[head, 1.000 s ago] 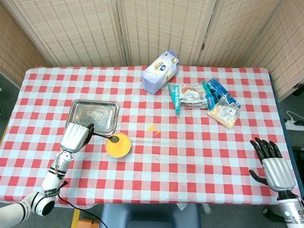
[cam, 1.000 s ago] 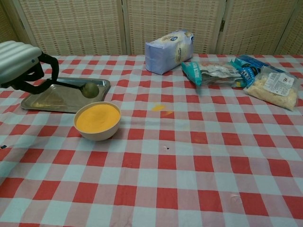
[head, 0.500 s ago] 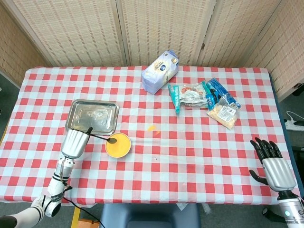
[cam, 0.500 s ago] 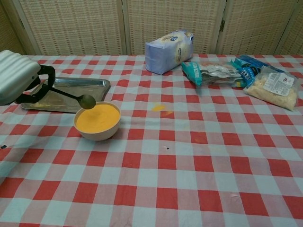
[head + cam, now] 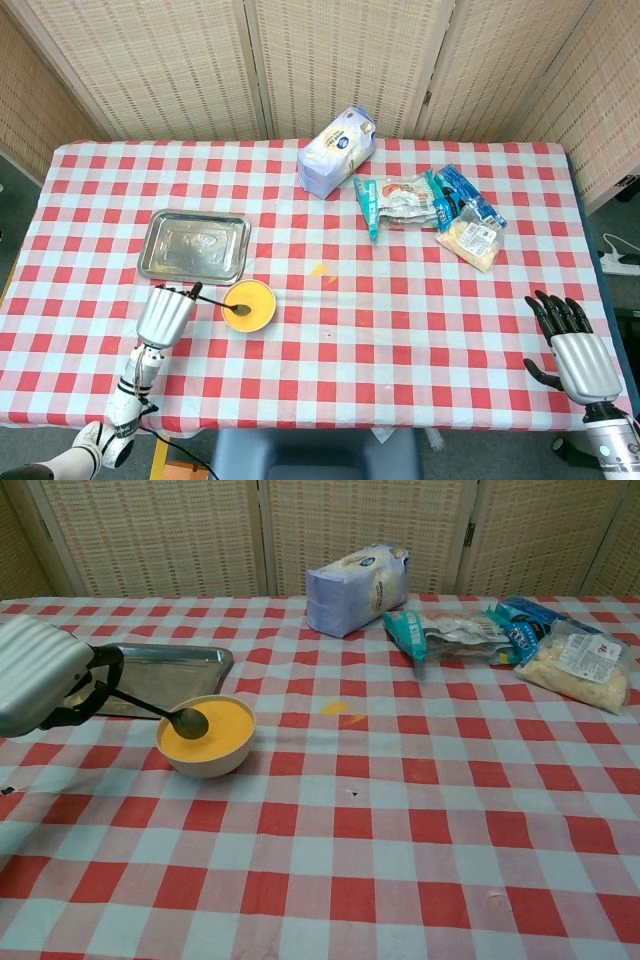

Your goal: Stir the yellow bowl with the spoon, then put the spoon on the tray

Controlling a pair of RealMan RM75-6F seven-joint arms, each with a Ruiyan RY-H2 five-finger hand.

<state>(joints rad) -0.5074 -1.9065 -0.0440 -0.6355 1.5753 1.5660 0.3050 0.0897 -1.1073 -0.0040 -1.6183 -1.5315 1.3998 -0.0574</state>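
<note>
The yellow bowl (image 5: 250, 305) (image 5: 207, 734), filled with yellow-orange contents, stands on the checked cloth just in front of the metal tray (image 5: 195, 246) (image 5: 180, 663). My left hand (image 5: 163, 315) (image 5: 40, 675) is to the bowl's left and holds the dark spoon (image 5: 225, 304) (image 5: 165, 716) by its handle. The spoon's bowl sits over the near left part of the yellow contents, at or just above the surface. My right hand (image 5: 575, 350) hovers open at the table's front right corner, far from the bowl.
A white-blue bag (image 5: 338, 150) (image 5: 357, 586) stands at the back centre. Several snack packets (image 5: 428, 205) (image 5: 500, 635) lie to its right. A small orange spot (image 5: 319, 269) (image 5: 336, 708) marks the cloth right of the bowl.
My left hand has drawn back toward the table's front edge and dropped lower, carrying the spoon from above the tray's corner down to the bowl. The right hand has stayed still.
</note>
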